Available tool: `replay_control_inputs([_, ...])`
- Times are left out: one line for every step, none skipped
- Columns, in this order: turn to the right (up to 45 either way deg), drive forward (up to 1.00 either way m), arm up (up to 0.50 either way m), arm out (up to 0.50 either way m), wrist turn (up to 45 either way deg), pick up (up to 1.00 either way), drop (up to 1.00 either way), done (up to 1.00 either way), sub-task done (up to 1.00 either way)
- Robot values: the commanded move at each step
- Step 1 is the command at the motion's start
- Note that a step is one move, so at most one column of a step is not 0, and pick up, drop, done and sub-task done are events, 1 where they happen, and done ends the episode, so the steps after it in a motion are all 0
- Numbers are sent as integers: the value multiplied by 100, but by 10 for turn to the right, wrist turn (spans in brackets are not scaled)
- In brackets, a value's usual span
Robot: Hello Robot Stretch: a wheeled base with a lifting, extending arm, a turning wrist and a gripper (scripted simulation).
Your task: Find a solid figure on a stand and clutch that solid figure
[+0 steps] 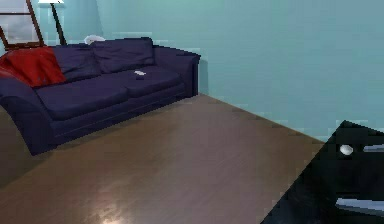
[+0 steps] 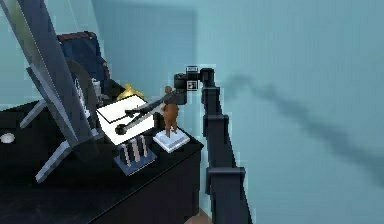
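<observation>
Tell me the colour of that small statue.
The statue is brown; the arm side view shows it best.

The sofa (image 1: 95, 85) is dark navy, with a red cushion (image 1: 35, 67) at its left end. The wall (image 1: 280, 50) is pale turquoise and the floor (image 1: 180, 150) brown wood-grain. The figure (image 2: 172, 118) is reddish brown, its base (image 2: 172, 142) white, the stand (image 2: 100, 185) black.

home living room, dark blue sofa (image 1: 95, 85), red cushion (image 1: 38, 66), wooden floor (image 1: 170, 165)
</observation>
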Motion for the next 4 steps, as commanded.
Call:
replay_control_inputs([0,0,0,0,450,0,0,0,0])
replay_control_inputs([0,0,0,0,180,0,0,0,0])
replay_control_inputs([0,0,-30,0,0,0,0,0,0])
replay_control_inputs([0,0,0,0,0,100,0,0,0])
